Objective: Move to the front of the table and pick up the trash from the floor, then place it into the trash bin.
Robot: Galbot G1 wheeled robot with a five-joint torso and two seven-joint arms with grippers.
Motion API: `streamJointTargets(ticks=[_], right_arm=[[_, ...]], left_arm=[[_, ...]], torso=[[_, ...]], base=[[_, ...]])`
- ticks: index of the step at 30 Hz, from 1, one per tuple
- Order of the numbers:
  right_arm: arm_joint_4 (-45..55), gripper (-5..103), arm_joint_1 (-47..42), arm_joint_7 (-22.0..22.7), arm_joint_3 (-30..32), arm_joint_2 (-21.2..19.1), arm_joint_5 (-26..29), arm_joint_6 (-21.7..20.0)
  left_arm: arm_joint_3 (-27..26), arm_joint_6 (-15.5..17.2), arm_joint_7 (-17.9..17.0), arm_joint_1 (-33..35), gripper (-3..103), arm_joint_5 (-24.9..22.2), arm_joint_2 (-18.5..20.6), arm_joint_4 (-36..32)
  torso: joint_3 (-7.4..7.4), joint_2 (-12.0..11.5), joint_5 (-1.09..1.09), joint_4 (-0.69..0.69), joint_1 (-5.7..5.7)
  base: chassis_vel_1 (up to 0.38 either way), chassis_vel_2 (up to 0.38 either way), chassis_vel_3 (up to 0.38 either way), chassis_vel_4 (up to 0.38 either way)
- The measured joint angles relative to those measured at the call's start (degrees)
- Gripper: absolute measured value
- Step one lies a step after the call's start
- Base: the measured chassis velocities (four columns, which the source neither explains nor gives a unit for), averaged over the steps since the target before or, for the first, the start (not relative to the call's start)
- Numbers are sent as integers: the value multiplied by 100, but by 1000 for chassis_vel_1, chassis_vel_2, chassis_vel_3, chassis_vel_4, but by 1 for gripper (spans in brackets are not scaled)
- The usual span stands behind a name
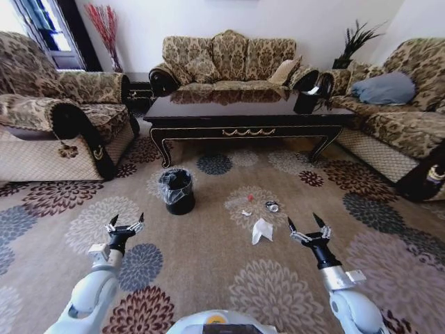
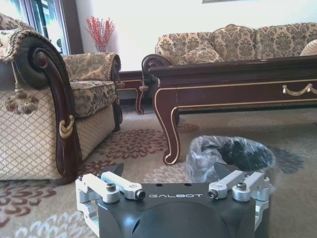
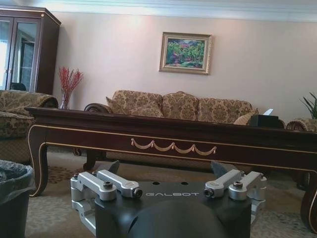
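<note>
Both my grippers hang low over the carpet with fingers spread, holding nothing: right gripper [image 1: 307, 225] just beside the trash [image 1: 261, 230], left gripper [image 1: 125, 223] near the trash bin [image 1: 176, 190], which stands before the table [image 1: 247, 111].

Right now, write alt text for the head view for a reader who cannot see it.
Both grippers, left gripper and right gripper, hover open over a floral carpet. Between them lies the trash, with the trash bin to its left before the table.
</note>
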Motion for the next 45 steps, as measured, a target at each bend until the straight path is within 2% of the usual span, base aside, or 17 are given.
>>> streamJointTargets(ticks=[23, 33, 35, 37, 38, 41, 42, 43, 45], right_arm=[[-14, 100, 6, 3, -95, 81, -138, -21], [-37, 100, -42, 1, -125, 183, -140, 16], [6, 100, -97, 6, -152, 236, -2, 18], [-11, 100, -126, 10, -155, 311, -140, 43], [-11, 100, -126, 10, -155, 311, -140, 43], [-87, 100, -206, 10, -165, 394, -394, 110], [-110, 100, -239, 10, -172, 437, -478, 136], [-110, 100, -239, 10, -172, 437, -478, 136], [-134, 100, -269, 10, -176, 493, -567, 163]], left_arm=[[-142, 20, -5, 74, 100, 4, -6, 46], [-90, 38, 20, -120, 100, -48, 52, 220], [63, 160, -13, -212, 100, -164, 89, 236], [346, 415, -215, -353, 100, -323, 217, 229], [346, 415, -215, -353, 100, -323, 217, 229], [626, 841, -561, -576, 100, -730, 397, 225], [712, 1092, -713, -680, 100, -1019, 481, 223], [712, 1092, -713, -680, 100, -1019, 481, 223], [788, 1425, -843, -816, 100, -1357, 588, 235]], torso=[[0, 1, 0, 0, -1], [0, 0, 0, 1, 0], [0, 0, -1, -1, 0], [1, 0, -1, -1, 0], [1, 0, -1, -1, 0], [1, 0, 0, 0, 0], [0, 0, 0, -1, -1], [0, 0, 0, -1, -1], [-1, 0, 0, 0, -2]], base=[[-148, 144, 151, -152], [-153, 147, 156, -148], [-107, 137, 111, -132], [-78, 78, 75, -114], [-78, 79, 62, -102], [-17, 26, 5, -14], [0, 0, 0, 0], [0, 0, 0, 0], [18, -51, -26, 20]])
